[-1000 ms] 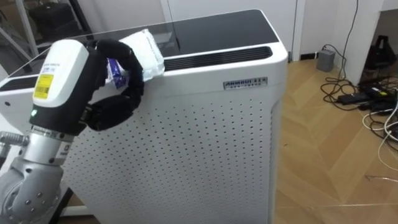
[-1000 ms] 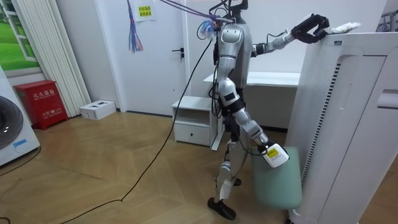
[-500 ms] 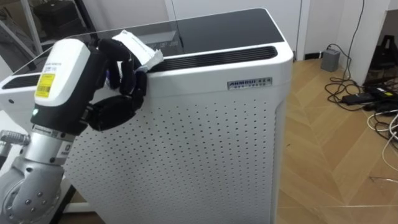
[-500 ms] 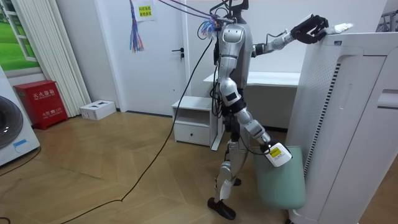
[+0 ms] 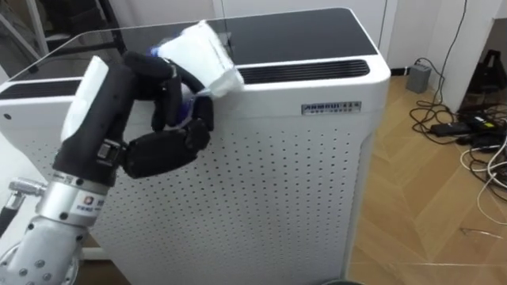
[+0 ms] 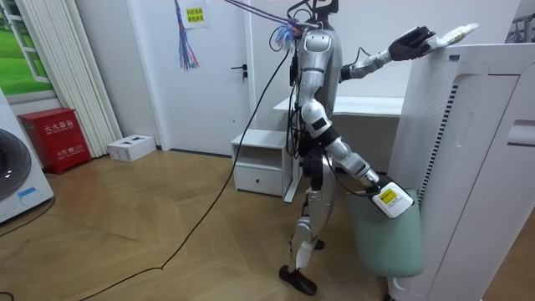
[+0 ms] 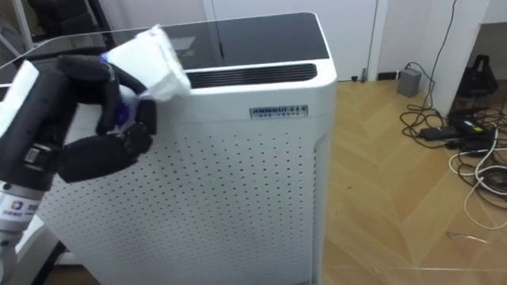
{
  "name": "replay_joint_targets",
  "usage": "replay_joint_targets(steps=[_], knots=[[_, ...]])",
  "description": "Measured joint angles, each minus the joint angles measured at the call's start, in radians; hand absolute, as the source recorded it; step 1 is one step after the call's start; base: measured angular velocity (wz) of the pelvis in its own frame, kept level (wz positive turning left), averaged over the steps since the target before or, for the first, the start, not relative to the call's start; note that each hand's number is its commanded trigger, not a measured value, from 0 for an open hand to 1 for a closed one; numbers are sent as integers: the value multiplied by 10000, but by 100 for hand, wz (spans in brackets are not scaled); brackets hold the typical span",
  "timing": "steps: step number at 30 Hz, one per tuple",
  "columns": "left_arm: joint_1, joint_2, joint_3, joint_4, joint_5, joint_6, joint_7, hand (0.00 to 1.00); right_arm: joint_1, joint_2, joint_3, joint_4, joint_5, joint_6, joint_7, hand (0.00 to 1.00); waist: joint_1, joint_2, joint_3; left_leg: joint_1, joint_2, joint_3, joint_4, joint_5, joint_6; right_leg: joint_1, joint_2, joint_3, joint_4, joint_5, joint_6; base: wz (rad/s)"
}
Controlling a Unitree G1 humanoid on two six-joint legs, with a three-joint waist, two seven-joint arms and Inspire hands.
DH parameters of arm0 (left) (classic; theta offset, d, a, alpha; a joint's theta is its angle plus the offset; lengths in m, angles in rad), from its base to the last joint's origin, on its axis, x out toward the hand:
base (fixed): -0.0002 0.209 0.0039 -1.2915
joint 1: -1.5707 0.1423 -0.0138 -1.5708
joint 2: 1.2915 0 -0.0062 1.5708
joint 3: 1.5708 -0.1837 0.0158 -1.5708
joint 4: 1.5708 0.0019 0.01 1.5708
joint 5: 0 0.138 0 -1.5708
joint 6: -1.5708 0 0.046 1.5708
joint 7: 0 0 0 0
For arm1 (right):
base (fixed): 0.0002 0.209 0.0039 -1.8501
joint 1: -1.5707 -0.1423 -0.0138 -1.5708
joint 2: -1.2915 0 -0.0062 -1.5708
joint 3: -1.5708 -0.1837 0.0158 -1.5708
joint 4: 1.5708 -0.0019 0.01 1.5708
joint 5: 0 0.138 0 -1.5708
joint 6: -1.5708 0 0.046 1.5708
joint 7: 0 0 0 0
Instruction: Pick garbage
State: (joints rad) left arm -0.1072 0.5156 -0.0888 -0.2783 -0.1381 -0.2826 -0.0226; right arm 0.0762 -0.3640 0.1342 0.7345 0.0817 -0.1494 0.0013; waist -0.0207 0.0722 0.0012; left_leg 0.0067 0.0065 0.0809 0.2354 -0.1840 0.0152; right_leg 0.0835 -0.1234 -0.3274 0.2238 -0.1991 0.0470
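Now, left hand (image 5: pixel 158 146): is gripping the white wrapper (image 5: pixel 204 54) (crumpled).
white wrapper: is sticking out at one o'clock over the air purifier (image 5: pixel 269 182).

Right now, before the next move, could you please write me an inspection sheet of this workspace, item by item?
Surface: white air purifier, with a dark glossy top and a slotted vent along its front edge.
Job's things: white crumpled wrapper at the purifier's top front edge; pale green bin at the purifier's foot.
Clutter: small grey box on the wood floor.
Hands: left hand has its fingers curled round the wrapper; right hand is low at the bin's rim.
Cables: loose tangle on the floor to the purifier's right.
Surroundings: white cabinet, red box, white box.
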Motion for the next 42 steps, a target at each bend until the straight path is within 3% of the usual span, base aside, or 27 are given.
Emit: replay_joint_targets(steps=[5, 13, 18, 21, 30, 37, 42], knots=[[-1, 7, -431, -66, -690, -2, -935, 100, -158, -14, 16, -16, 12, 0, -154, 100, -16, 61, 32, -29, 18, 19, 11, 1, 2, -14, 23, 46, -25, 2, -1, 0], [-4, 19, -438, -161, -1867, -6, -2297, 100, -295, -192, 16, -72, 34, -1, -257, 100, -14, 182, 55, -123, 16, 57, -16, 4, 6, -165, 10, 67, -4, 3, -3, -1], [-30, 21, -439, -161, -1868, -8, -2769, 100, -476, -283, 16, -72, 38, -1, -351, 100, -14, 195, 193, -126, 16, 58, -34, 4, 6, -170, 7, 59, -15, 3, -3, 0], [-30, 21, -439, -161, -1868, -3, -2910, 100, -479, -321, 16, -72, 44, -1, -351, 100, -12, 241, 209, -131, 13, 69, -34, 4, 6, -183, 7, 75, -20, 3, -2, 0], [-19, 24, -431, -163, -1864, 212, -3052, 100, -571, -562, 23, -86, 404, 148, -334, 100, 28, 487, 114, -116, 26, 236, -54, 4, 6, -333, -8, 262, 133, 2, -2, -5], [30, 28, -515, -8, -1875, 332, -3137, 100, -569, -744, 30, -494, 539, 398, -316, 100, -24, 479, 134, -159, -15, 313, -46, 39, 52, -504, -78, 368, 330, -20, 11, -4], [574, 30, -784, 295, -2067, 366, -3433, 100, -567, -791, 127, -928, 375, 412, -330, 100, -101, 461, 146, -259, -4, 514, -44, 55, 81, -647, -84, 520, 376, -22, 25, -6]])
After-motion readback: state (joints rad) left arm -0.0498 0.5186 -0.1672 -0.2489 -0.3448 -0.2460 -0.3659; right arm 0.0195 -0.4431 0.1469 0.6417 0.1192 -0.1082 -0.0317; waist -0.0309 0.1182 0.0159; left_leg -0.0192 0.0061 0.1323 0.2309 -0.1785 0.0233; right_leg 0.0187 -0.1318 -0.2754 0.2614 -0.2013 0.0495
